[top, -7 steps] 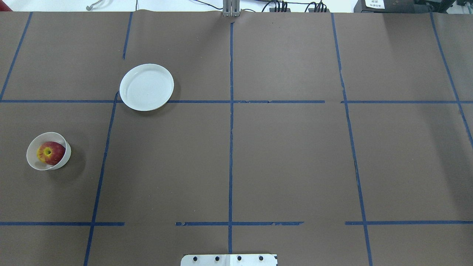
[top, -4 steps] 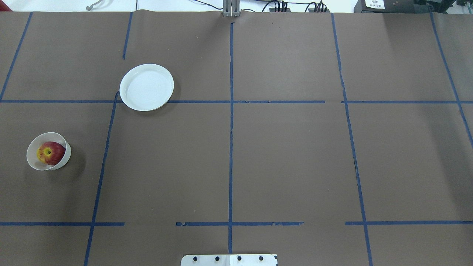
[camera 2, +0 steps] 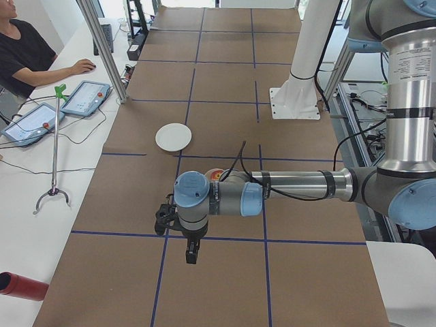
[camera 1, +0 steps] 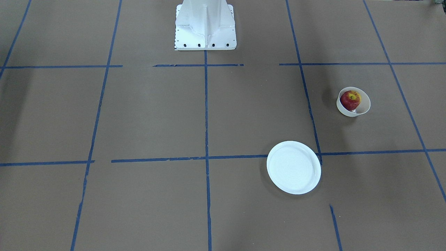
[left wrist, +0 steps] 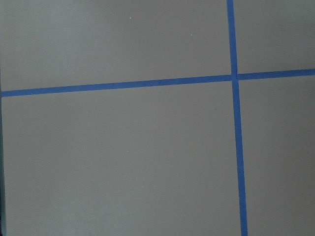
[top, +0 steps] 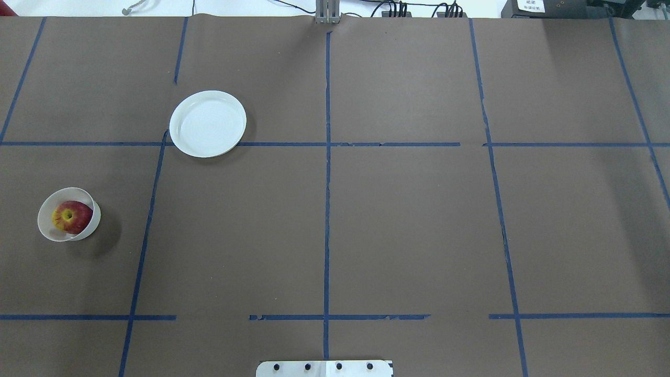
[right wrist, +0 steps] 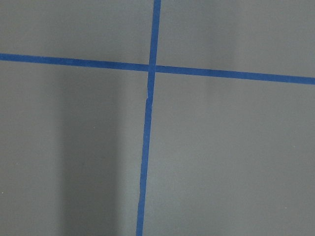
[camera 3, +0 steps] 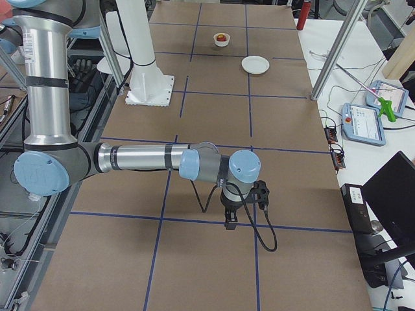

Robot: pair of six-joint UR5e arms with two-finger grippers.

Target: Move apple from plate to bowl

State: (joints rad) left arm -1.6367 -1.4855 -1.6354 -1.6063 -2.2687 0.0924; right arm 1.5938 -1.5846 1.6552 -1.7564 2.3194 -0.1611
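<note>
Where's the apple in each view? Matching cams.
Front-facing: apple right, in bowl.
Overhead: apple far left.
Exterior left: apple centre, mostly behind left arm.
Exterior right: apple top centre.
Wrist views: not in either.
Shared landmark: plate, near the bowl in all four.

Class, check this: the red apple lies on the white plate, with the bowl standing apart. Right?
No. The apple lies in the bowl, not on the plate, as the overhead exterior view shows. The bowl does stand apart.
</note>
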